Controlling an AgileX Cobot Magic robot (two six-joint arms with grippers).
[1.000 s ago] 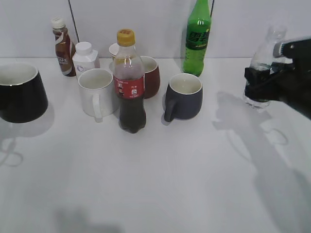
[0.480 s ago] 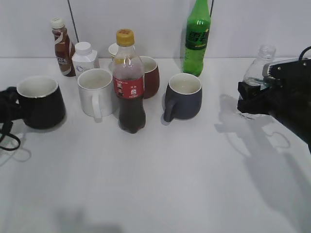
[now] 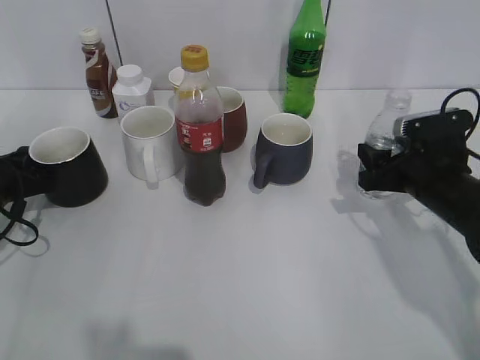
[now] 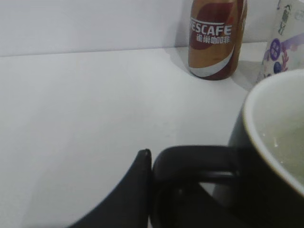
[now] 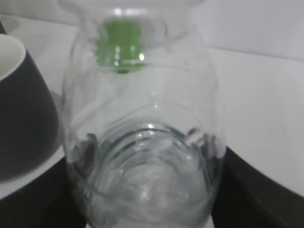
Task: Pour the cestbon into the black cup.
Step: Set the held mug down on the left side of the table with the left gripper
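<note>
the right gripper is clamped on the cestbon, upright and uncapped. the left gripper grips the handle of the black cup, well apart from the right one. tipping before the mouth is over the cup would spill; the cup could also swing on its handle.
</note>
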